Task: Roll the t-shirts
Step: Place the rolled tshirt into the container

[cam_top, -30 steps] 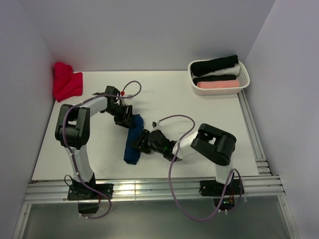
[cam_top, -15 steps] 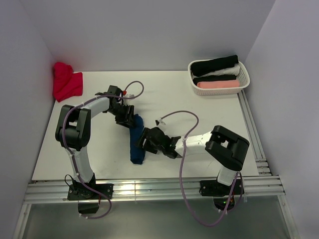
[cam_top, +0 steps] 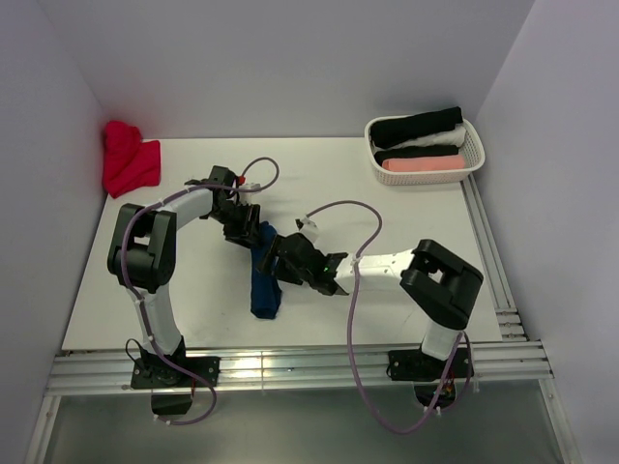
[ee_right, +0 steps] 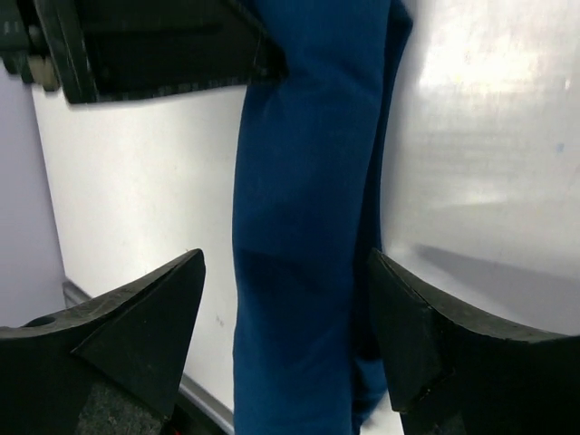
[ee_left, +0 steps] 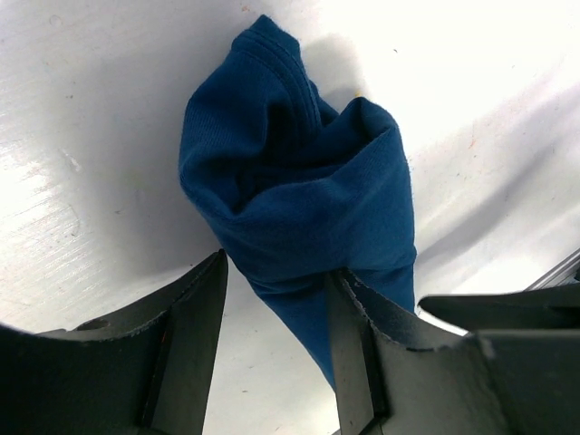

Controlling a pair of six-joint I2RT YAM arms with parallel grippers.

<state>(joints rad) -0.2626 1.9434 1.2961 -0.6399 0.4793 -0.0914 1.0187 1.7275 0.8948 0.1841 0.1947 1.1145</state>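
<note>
1. Our left gripper [ee_left: 276, 349] stands partly closed. Its fingers [ee_left: 186, 353] straddle the far end of the navy shirt [cam_top: 263, 290], with cloth against one finger and a sliver of bare table [cam_top: 387, 193] showing beside the other.
2. Our right gripper [ee_right: 285, 344] is spread wide over the middle of the navy shirt, one finger on each side, pinching nothing.
3. The navy shirt lies as a long, narrow bundle near the table's centre, running roughly from 12 o'clock to 6 o'clock in the overhead view. Its far end looks loosely bunched rather than tightly coiled.
4. We judge the step in hand to be tightening or tidying this roll. To do it well, we close each gripper across the bundle's whole thickness, not on one outer layer; otherwise the layers are likely to slide and the roll to slacken.
5. We work both grippers together along the bundle, so one end does not twist against the other.
6. We tuck the loose far end in, since soft cloth tends to spring open.
7. Farther out, at 2 o'clock, the basket [cam_top: 471, 135] holds rolled shirts [cam_top: 418, 126] in black, white and pink. That is likely where this roll goes.
8. At 10 o'clock the red shirt [cam_top: 129, 159] lies crumpled by the wall, well apart from both grippers and not yet rolled.
</note>
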